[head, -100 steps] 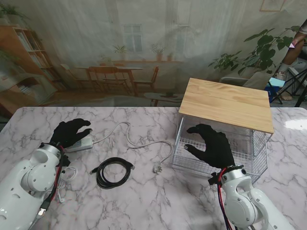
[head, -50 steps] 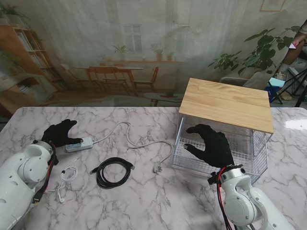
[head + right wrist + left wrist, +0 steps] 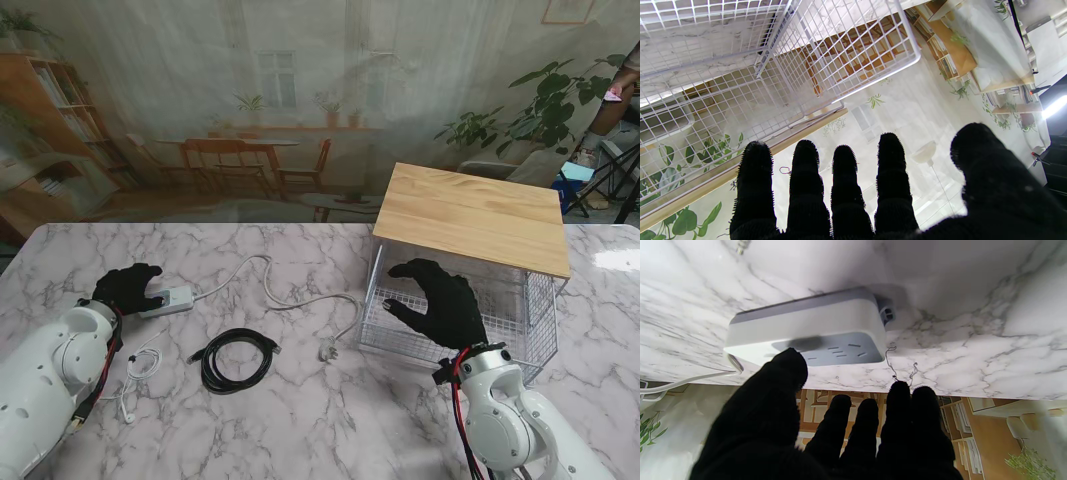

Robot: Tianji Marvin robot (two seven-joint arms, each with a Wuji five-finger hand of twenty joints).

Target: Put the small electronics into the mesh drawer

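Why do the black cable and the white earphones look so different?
The black cable is thick and wound into a neat round coil, while the white earphones are thin and lie in a loose, stretched-out tangle. The black cable sits nearer the middle of the table; the white earphones lie to its left, beside the left arm. Both rest on the marble table, outside the mesh drawer, untouched by either hand.
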